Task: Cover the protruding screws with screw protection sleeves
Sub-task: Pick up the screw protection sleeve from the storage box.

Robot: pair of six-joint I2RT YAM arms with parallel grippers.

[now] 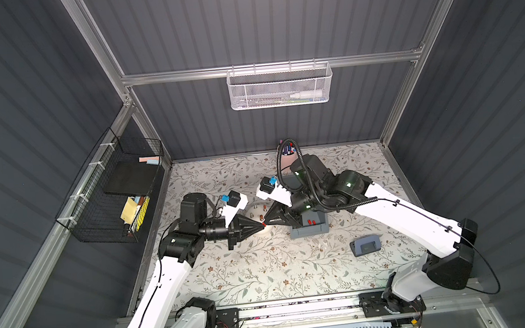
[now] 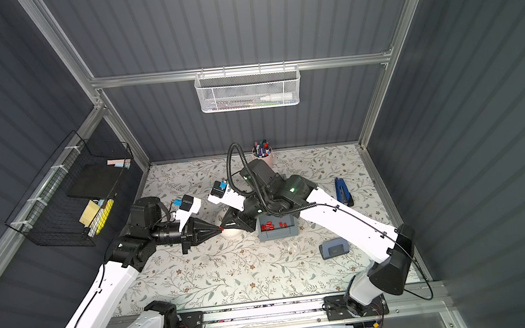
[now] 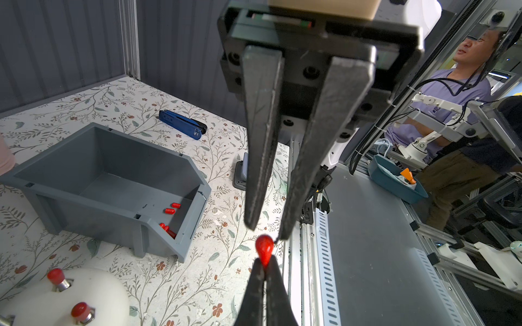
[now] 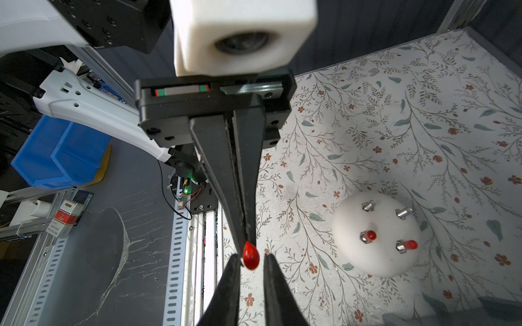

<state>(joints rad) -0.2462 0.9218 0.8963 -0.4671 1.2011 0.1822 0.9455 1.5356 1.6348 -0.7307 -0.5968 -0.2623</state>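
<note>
Handover in mid-air: my left gripper (image 3: pixel 265 272) is clamped on the tail of one red sleeve (image 3: pixel 264 248), squashing that end flat so the rest bulges into a teardrop. My right gripper (image 4: pixel 251 258) meets it tip to tip, jaws narrowly parted either side of the rounded free end and not yet pressing it.

The pair hang above the tabletop (image 1: pixel 264 268), roughly midway between its back and front edges and nearer its left edge. They are close by the white dome (image 4: pixel 375 262). Two of the dome's four screws are capped in red (image 4: pixel 370 235) and two stand bare (image 4: pixel 368 206). Spare sleeves (image 2: pixel 268 226) lie in the grey bin (image 3: pixel 113 158), just beside the dome on the side toward the right edge.

I judge the sleeve to be almost weightless, soft and rubbery, because it gives way under a pinch. A hard squeeze would close its mouth, and its smooth skin could let it squirt out from between narrow tips. The flattened tail is probably the open end, though I cannot tell for sure. So I would take it lightly across the rounded body, leaving the mouth free to spring round for a bare screw.
</note>
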